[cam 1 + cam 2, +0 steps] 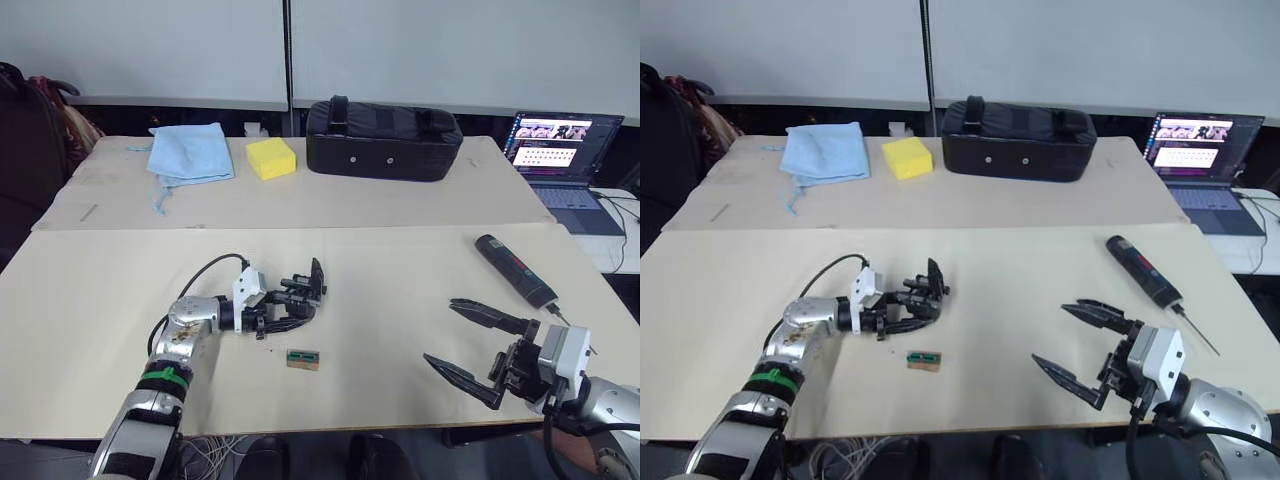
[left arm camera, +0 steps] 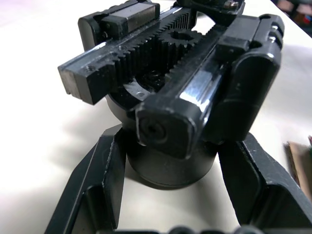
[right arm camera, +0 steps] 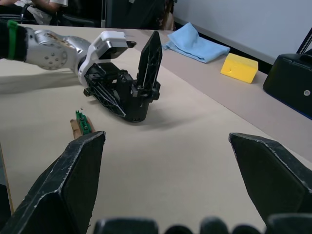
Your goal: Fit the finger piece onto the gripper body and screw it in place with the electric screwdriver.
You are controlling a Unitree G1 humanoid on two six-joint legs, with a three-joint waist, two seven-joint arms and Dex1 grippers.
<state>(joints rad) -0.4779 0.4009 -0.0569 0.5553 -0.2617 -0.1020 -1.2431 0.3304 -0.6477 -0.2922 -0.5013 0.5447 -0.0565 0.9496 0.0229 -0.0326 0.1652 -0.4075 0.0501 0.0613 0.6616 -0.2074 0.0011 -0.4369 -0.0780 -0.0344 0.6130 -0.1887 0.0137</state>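
Left wrist view is showing the left gripper (image 1: 283,305) clamping the round base of the gripper body (image 2: 170,102), which is sitting on the beige table (image 1: 400,290). This body is looking hard and rigid, of glossy black plastic with toothed racks, so I judge it quite solid, and the base is a good holding place. A finger piece (image 3: 149,57) is standing upright on it. The right gripper (image 1: 1078,348) is waiting wide open and empty. The electric screwdriver (image 1: 513,268), a smooth cylinder probably rolling easily, is lying nearby.
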